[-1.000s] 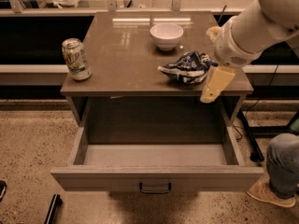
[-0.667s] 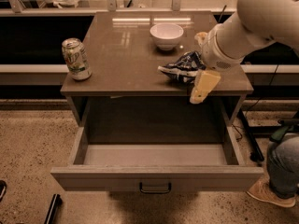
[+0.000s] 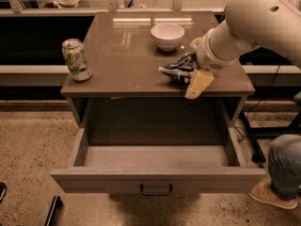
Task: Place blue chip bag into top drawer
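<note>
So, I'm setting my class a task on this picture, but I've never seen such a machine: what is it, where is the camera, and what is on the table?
It is a robot with one big white arm, reaching in from the right. The single camera looks down at the table from the front. The arm's gripper is down at the blue chip bag near the table's front right edge; it does not grip the bag yet. A white bowl stands at the back, a soda can at the left. Below, the top drawer is pulled out.

Speckled tan floor (image 3: 33, 140), brown table (image 3: 122, 55), dark panels (image 3: 28, 36) behind.
</note>
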`<state>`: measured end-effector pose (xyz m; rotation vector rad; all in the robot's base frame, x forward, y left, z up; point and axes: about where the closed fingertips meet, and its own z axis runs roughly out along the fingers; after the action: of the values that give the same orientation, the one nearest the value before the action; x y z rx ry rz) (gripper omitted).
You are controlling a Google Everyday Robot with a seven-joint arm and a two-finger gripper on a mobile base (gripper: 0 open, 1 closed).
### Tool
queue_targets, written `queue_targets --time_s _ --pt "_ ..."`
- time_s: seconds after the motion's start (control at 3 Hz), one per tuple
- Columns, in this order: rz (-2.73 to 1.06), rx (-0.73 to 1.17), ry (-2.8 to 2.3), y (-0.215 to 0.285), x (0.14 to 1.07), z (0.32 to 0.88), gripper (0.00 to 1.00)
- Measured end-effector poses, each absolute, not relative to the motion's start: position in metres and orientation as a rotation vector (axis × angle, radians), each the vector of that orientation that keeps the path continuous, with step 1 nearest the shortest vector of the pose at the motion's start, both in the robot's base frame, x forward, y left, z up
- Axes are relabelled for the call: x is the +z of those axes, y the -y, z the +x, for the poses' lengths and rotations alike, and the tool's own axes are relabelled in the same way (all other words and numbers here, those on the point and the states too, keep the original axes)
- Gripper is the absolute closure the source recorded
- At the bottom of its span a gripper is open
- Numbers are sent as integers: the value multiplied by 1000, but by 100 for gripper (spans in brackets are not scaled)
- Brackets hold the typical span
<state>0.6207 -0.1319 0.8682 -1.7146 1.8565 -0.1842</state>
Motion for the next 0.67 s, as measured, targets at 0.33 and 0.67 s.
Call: queue_targets --time_s 0.33,0.67 --pt "-1718 -185 -1863 136 859 627 40" --pt "-1722 -139 -1841 140 851 621 71"
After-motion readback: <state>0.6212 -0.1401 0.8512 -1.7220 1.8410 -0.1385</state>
